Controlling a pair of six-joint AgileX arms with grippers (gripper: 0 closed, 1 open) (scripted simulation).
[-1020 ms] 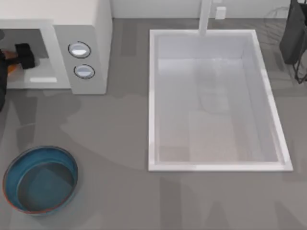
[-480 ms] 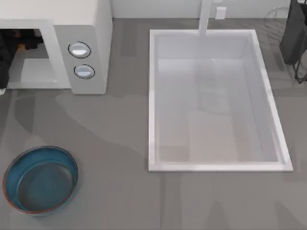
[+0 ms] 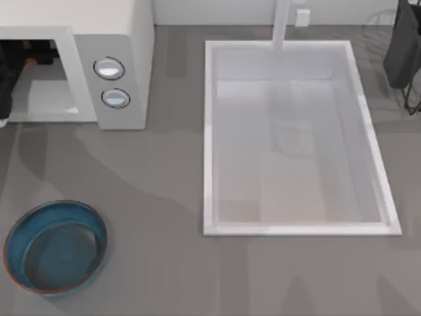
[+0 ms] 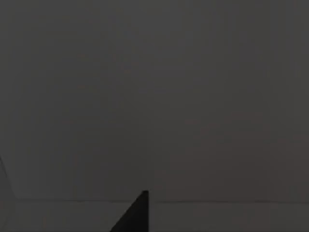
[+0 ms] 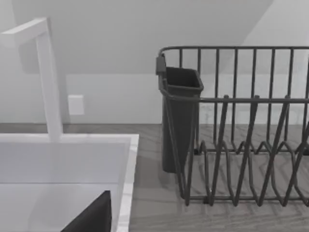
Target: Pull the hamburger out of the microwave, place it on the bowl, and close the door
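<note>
While our left gripper (image 3: 41, 54) sits deep in the microwave (image 3: 112, 39) cavity at the top view's far left, we can't tell how far its fingers are apart or whether they have hold of anything. It reads as a dark shape under the cavity roof. A small orange speck just beside it is probably the hamburger (image 3: 29, 62), still inside; too little of it shows to be sure. Left wrist view is dark.

Risks as we judge them:
- Grasp is blind, so pulling back could leave the hamburger behind or drag it off the cavity floor onto the bench (image 3: 158, 184).
- Tight clearance: the arm could clip the cavity roof or the front post on the way out.
- Bowl (image 3: 56, 245) sits well apart from the microwave, near the front left corner. A loose pinch could drop the hamburger in transit, or it lands on the rim and rolls off.
- We can't make out the door, so a closing sweep may snag the arm.

Right arm is parked at the far right by the dish rack (image 5: 241, 140), with a dark gripper tip (image 5: 94, 217) low in its wrist view; state unreadable.

Bench is flat grey and bare between the microwave and bowl. White sink basin (image 3: 296, 224) takes the middle-right, tap (image 5: 46, 77) behind it, plain pale wall at the back.
</note>
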